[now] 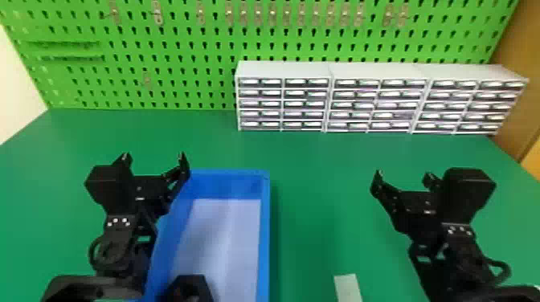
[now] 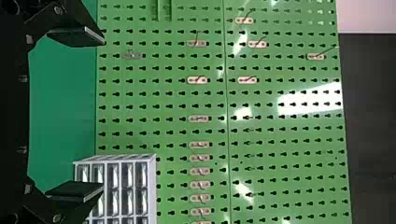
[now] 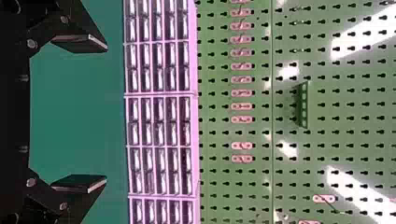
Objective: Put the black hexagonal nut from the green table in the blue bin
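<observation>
Jointed black left arm point(image 1: 114, 245) and right arm point(image 1: 462, 245) are standing nearest us, hard-edged and angular. We are seeing the left tool point(image 1: 154, 157) beside the blue bin point(image 1: 265, 241), its flat fingers spreading wide and gripping nothing. The right tool point(image 1: 403, 176) is hanging over the green surface point(image 1: 309, 200), also gaping wide and empty. The black hexagonal nut point(image 1: 189, 287) is lying inside the smooth-walled bin, on its pale floor, the view's bottom edge cutting it off. A pale flat strip point(image 1: 348, 287) is resting on the surface. Behind, boxy grey drawer units point(image 1: 285, 70) are standing before a green pegboard point(image 1: 181, 52), perforated and bearing metal hooks point(image 1: 158, 14).
</observation>
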Robot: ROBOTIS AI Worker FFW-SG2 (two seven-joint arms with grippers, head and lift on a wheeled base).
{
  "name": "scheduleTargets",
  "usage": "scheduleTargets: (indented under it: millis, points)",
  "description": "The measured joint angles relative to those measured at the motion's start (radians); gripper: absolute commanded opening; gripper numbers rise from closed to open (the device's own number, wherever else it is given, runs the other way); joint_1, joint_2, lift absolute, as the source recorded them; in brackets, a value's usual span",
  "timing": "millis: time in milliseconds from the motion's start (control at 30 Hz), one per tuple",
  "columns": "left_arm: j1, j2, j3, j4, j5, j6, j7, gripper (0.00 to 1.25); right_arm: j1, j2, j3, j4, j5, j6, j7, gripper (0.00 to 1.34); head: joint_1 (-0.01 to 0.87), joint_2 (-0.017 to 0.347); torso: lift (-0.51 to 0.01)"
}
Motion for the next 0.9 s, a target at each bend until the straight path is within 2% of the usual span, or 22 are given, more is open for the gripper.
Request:
scheduleTargets:
  millis: [900]
  points:
    - [-0.005,0.000,-0.008,0.000,0.003,0.003,0.000,1.06,0.004,0.000,-0.007,-0.003,0.006,-0.002,0.000,1.05,0.657,0.057,-0.095]
